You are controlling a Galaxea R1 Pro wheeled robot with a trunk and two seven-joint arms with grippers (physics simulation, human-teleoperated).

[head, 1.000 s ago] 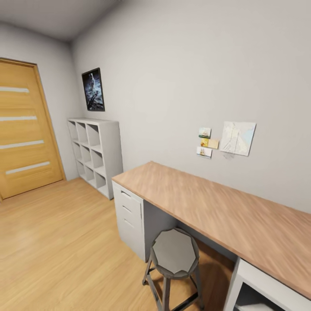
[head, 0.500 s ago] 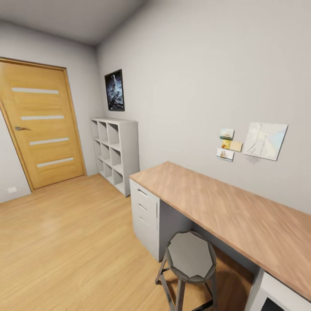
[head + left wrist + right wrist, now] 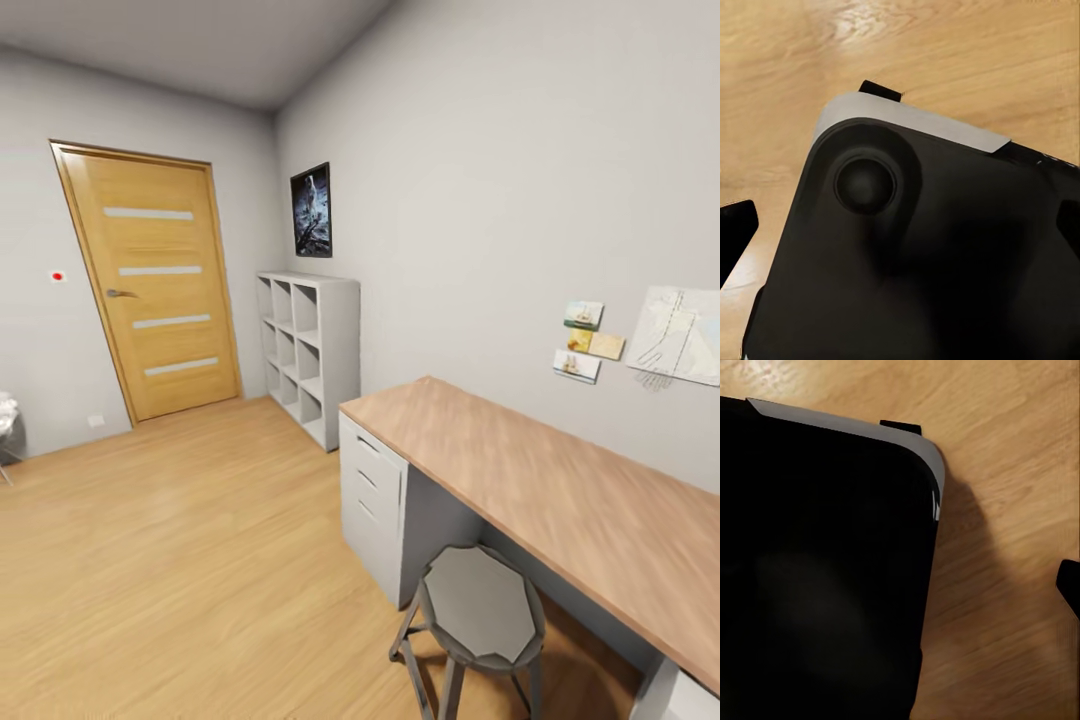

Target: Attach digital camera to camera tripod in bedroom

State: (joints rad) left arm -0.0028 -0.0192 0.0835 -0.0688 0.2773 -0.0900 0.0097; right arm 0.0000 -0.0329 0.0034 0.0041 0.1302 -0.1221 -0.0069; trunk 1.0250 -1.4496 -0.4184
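Bedroom floor of light wood planks runs under my robot's dark base, which fills both wrist views; whether either gripper is released or clenched, I cannot tell. Beyond the base stand the wood-topped desk, stool, white cube shelving and door. I judge this the search step (camera and tripod unsighted): next, turn until they appear.

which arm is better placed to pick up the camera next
Neither yet. Both wrist views look down over the robot's dark base at the light wood plank floor; the head view shows a wood-topped desk bearing nothing to pick up.
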